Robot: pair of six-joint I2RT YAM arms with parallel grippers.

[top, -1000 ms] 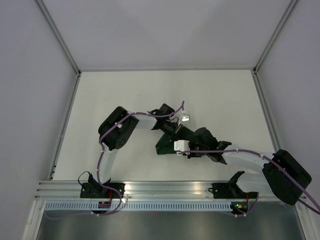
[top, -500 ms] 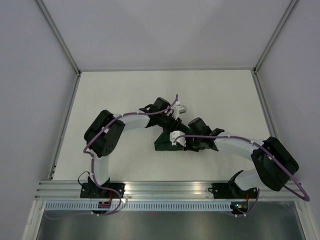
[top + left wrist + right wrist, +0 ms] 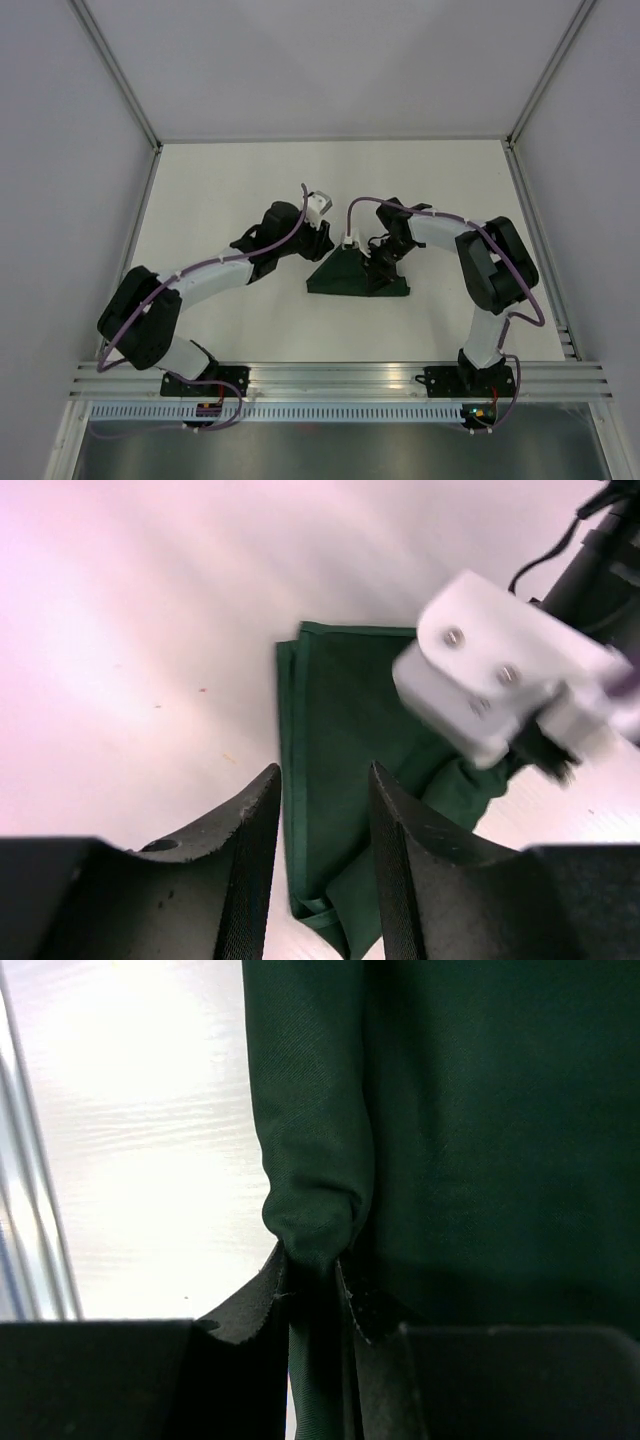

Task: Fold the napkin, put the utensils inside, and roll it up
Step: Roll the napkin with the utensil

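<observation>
The dark green napkin (image 3: 345,278) lies folded in a rough triangle on the white table's middle. My right gripper (image 3: 379,262) is over its right part and is shut on a raised fold of the cloth (image 3: 312,1190), seen pinched between its jaws in the right wrist view (image 3: 315,1275). My left gripper (image 3: 322,243) is at the napkin's upper left corner, open and empty; the napkin (image 3: 345,740) shows between its fingers (image 3: 325,880) in the left wrist view, a little below them. The fork is not in view in any frame.
The right wrist's white camera housing (image 3: 500,680) is close in front of my left gripper. White enclosure walls stand on the left, right and far sides. An aluminium rail (image 3: 330,375) runs along the near edge.
The left gripper has risen and moved to the far left, off the napkin's middle. The right gripper has hardly moved.
</observation>
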